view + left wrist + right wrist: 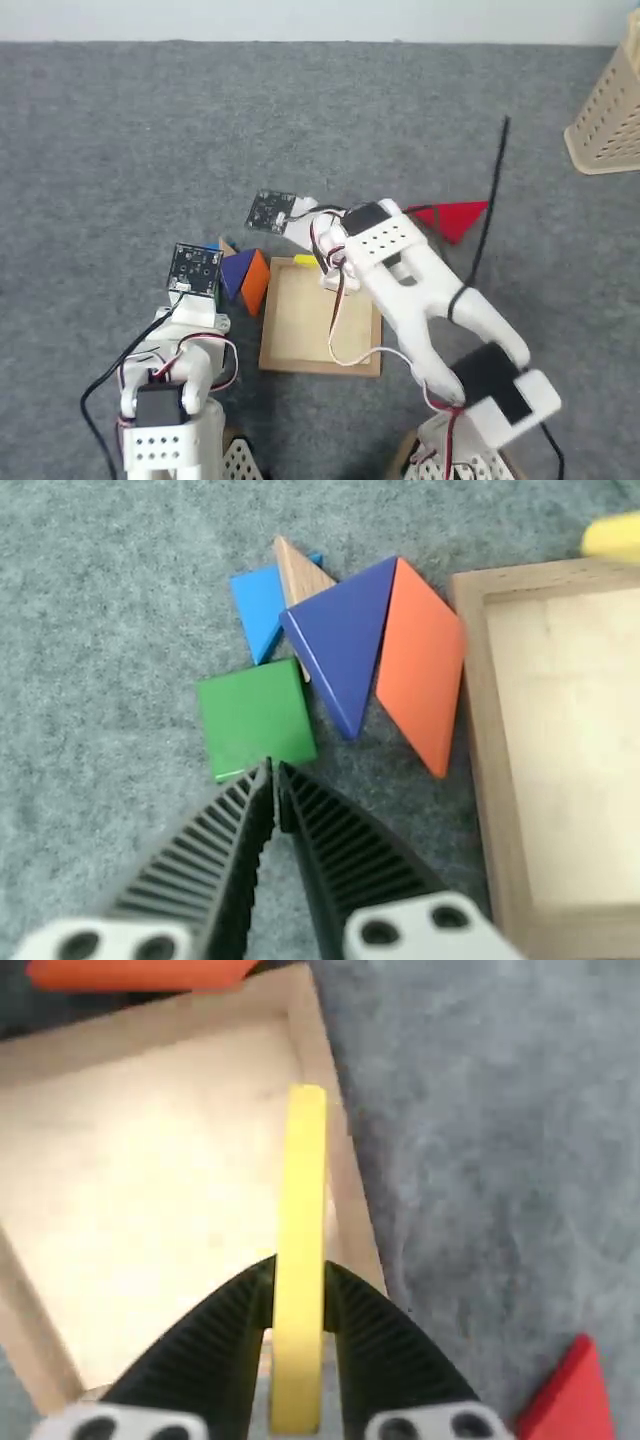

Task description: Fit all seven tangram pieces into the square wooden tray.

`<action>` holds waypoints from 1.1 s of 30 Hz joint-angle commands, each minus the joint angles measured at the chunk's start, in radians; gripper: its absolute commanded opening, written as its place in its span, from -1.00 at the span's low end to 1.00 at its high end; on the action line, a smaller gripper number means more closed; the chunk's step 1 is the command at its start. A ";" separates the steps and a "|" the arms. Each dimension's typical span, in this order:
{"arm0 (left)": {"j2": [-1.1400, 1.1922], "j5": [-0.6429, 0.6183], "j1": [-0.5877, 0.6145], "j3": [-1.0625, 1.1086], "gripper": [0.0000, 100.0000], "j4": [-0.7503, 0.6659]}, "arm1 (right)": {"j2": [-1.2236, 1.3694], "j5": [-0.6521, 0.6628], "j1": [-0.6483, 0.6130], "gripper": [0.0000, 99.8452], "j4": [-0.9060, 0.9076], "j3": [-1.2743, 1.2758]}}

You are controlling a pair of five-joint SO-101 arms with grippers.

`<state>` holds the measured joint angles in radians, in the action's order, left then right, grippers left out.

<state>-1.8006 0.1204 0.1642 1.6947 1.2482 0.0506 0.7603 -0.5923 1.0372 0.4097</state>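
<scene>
The square wooden tray lies between the two arms, its floor bare. My right gripper is shut on a yellow piece, held on edge over the tray's far rim. The high view has that yellow piece at the tray's far edge. Left of the tray lie a green square, a dark blue triangle, an orange parallelogram, a light blue piece and a bare-wood triangle. My left gripper is shut and empty, tips just short of the green square. A red triangle lies right of the tray.
A beige perforated basket stands at the far right edge of the grey carpeted table. A black cable runs past the red triangle. The right arm spans the tray's right side.
</scene>
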 commanded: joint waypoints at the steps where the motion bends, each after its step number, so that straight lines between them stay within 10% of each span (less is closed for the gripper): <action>1: 0.000 0.008 0.003 -0.008 -0.98 0.006 | 0.004 0.046 -0.013 -0.98 -0.047 -0.015; 33: 0.000 0.008 0.003 -0.008 -0.98 0.006 | -0.237 -0.176 -0.067 -0.74 0.209 -0.009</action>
<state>-1.8006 0.1204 0.1642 1.6947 1.2482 -0.0951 0.6191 -0.6582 1.2075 0.4097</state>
